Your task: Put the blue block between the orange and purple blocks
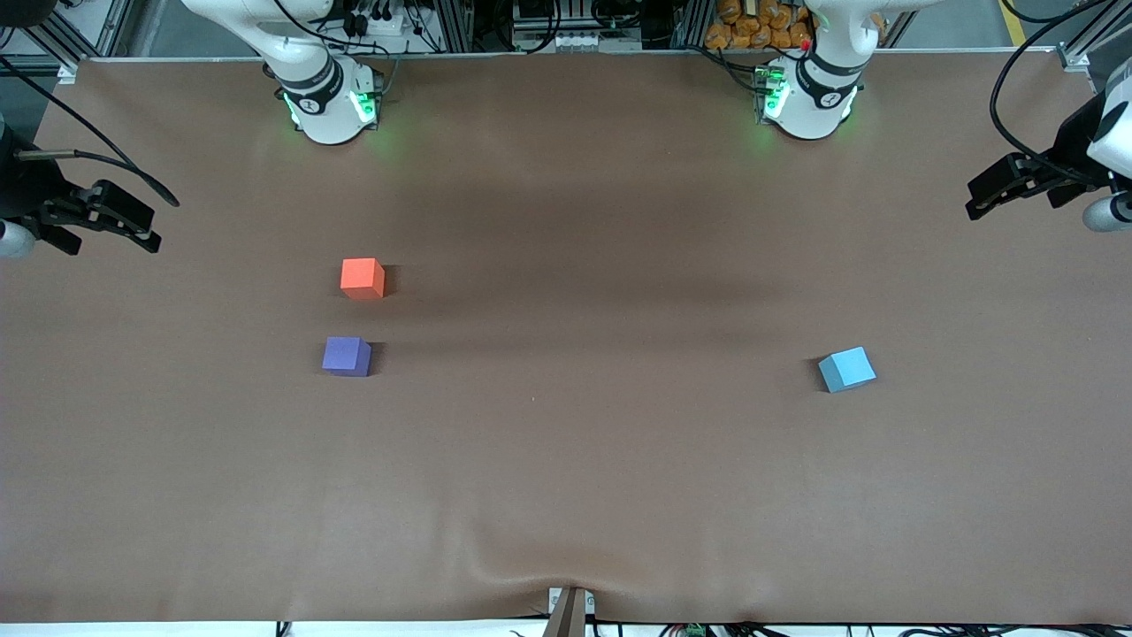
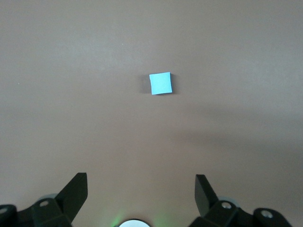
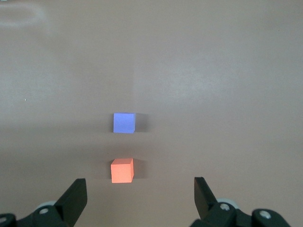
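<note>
1. On the brown tabletop (image 1: pixel 566 495) we saw the blue block (image 1: pixel 847 369) sitting alone toward the left arm's end, well apart from the other two.
2. We saw the orange block (image 1: pixel 363 278) and the purple block (image 1: pixel 347 356) near each other toward the right arm's end, the purple one nearer the front camera, with a small bare gap between them.
3. We found the left pincer (image 1: pixel 1004 190) up in the air over its end of the tabletop, spread wide and holding nothing. In its wrist view the blue block (image 2: pixel 160 83) lay straight ahead of the fingers (image 2: pixel 75 191), turned a little.
4. We found the right pincer (image 1: pixel 115 221) over its own end, wide and empty too, waiting.
5. We thought the left arm was nearer the blue block, so it should go down to it.
6. We saw a smooth, soft-looking cover with a wrinkle at the front edge, and metal frames around the room.
</note>
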### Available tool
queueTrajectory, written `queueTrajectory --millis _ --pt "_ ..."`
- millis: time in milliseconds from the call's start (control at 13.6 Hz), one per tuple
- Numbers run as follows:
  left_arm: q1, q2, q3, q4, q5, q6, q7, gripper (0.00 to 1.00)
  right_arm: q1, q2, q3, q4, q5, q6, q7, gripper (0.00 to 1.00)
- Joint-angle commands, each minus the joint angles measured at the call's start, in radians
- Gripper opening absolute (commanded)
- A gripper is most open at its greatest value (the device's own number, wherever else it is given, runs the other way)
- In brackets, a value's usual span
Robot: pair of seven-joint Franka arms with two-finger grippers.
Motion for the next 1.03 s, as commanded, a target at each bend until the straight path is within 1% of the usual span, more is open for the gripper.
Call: queueTrajectory --millis 0,295,443,959 --pt "0.002 -0.025 0.018 0.025 0.02 -0.047 0.038 1.0 0.014 -0.003 -0.014 0.009 0.001 -0.01 0.003 1.0" --pt "-0.004 0.003 0.024 0.084 0.02 -0.076 0.046 1.0 0.024 -0.003 -0.031 0.009 0.002 -0.01 0.005 1.0" --pt "0.0 0.015 0.026 0.082 -0.007 -0.076 0.047 1.0 0.02 -0.003 -0.031 0.009 0.002 -0.012 0.003 1.0" --pt "-0.012 0.052 0.02 0.082 0.002 -0.062 0.027 1.0 0.017 -0.003 -0.031 0.009 0.002 -0.029 0.006 1.0"
